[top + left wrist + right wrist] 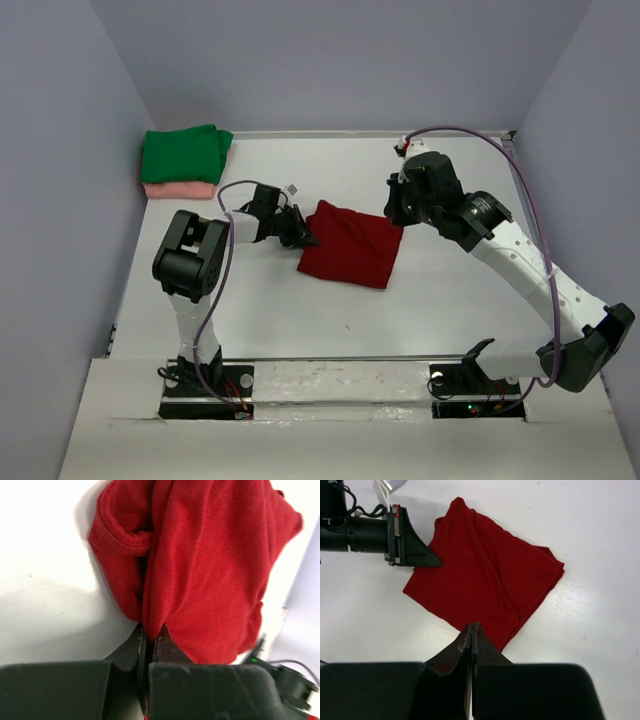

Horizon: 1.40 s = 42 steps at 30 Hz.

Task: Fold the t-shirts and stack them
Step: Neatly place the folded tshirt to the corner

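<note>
White counter (450, 300) carries your red shirt (350, 243); your left hand (150, 636) is clenched on its edge, right hand (471, 630) clenched empty above it.

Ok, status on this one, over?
Left gripper shut on edge of red t-shirt. Right gripper shut, empty. Green t-shirt atop pink t-shirt, far left. Nothing blocking.

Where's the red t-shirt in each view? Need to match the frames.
Top external: red t-shirt lies just right of the picture's middle.
Left wrist: it fills the upper middle and right.
Right wrist: it sits in the centre, as a folded square.
Shared landmark: the left gripper, shut on the shirt's edge, shows in all three views.
</note>
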Motion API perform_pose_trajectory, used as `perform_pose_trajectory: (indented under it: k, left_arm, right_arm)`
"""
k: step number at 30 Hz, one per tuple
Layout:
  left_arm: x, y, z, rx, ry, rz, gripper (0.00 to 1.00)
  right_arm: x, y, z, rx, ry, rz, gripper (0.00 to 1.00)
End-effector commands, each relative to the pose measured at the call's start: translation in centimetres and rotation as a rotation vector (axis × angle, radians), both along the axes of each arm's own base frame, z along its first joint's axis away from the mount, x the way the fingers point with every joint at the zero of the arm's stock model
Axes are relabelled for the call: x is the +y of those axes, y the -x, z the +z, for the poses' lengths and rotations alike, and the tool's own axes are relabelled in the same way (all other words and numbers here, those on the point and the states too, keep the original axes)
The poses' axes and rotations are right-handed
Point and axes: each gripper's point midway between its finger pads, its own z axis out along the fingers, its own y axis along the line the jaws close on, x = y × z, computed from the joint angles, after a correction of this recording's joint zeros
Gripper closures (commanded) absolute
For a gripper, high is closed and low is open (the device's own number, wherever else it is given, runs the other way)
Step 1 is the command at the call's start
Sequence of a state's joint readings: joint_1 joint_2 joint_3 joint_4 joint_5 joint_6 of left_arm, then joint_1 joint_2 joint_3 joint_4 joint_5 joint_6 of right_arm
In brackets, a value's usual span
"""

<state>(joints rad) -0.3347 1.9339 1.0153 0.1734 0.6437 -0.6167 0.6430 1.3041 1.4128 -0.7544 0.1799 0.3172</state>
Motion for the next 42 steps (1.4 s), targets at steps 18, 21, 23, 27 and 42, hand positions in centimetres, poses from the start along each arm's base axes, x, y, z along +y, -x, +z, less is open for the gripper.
perform_pose_trajectory:
  k: [18,21,23,27,42]
  left_arm:
    - [6.5,-11.2,13.7,-0.409,-0.632,0.012,1.0]
    - [6.9,-12.2,13.7,-0.413,-0.654,0.013,1.0]
    - [7.6,-13.1,14.1,-0.421,-0.67,0.028,1.0]
    - [9.2,-14.8,13.0,-0.401,-0.703,0.026,1.0]
    - [16.2,-21.0,16.4,-0.497,-0.812,0.175,1.0]
  right_arm:
    - [0.7,-0.3,-1.9,-0.003,0.013,0.031,1.0]
    - [0.6,-0.3,-2.3,0.004,0.023,0.028,1.0]
    - [0.5,-0.3,-2.5,0.005,0.027,0.024,1.0]
    - [0.3,-0.1,-2.7,0.008,0.03,0.027,1.0]
    - [0.8,1.2,-4.4,0.075,0.03,0.084,1.0]
